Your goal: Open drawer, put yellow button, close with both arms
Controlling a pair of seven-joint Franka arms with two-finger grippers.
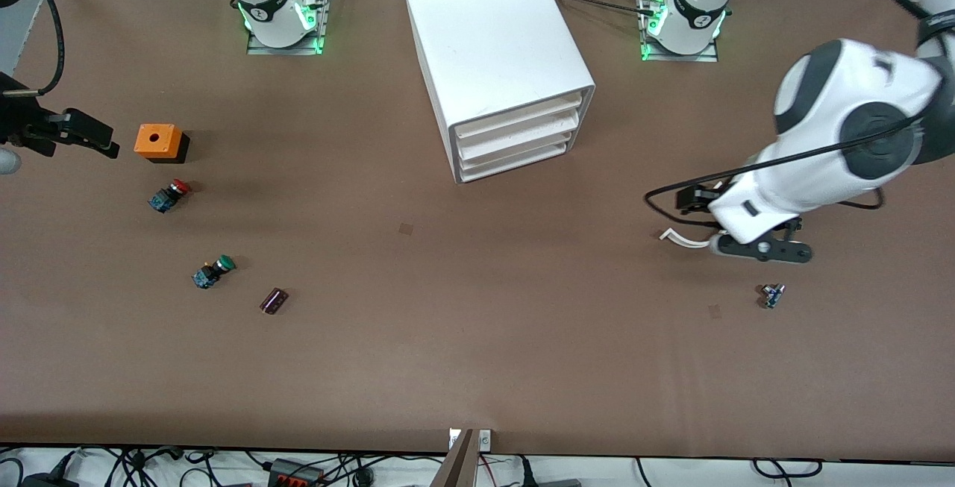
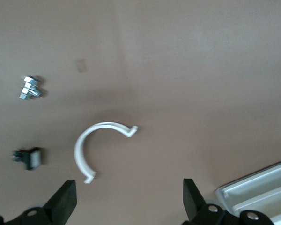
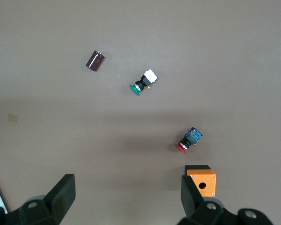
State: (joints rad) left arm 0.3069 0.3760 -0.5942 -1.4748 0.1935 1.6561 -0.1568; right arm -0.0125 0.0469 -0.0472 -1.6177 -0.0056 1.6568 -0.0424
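Note:
The white cabinet [image 1: 500, 54] stands at the table's middle, near the arms' bases. Its top drawer [image 1: 517, 118] is shut, like the two below it. A corner of the cabinet's drawers shows in the left wrist view [image 2: 257, 192]. The yellow button is in view. My left gripper [image 1: 761, 250] is open and empty over the table at the left arm's end, above a white C-shaped clip [image 1: 683, 239]. In its wrist view [image 2: 129, 199] the clip [image 2: 100, 150] lies just off the fingertips. My right gripper [image 1: 108, 145] is open and empty [image 3: 126, 197] beside the yellow button [image 1: 158, 142].
The yellow button [image 3: 201, 180] has a hole in its top. A red-capped button [image 1: 170, 195] [image 3: 188, 140], a green-capped button [image 1: 213, 272] [image 3: 143, 83] and a dark cylinder [image 1: 274, 300] [image 3: 95, 60] lie nearby. Bolts [image 2: 30, 87] [image 1: 772, 295] and a small black part [image 2: 30, 158] lie near the clip.

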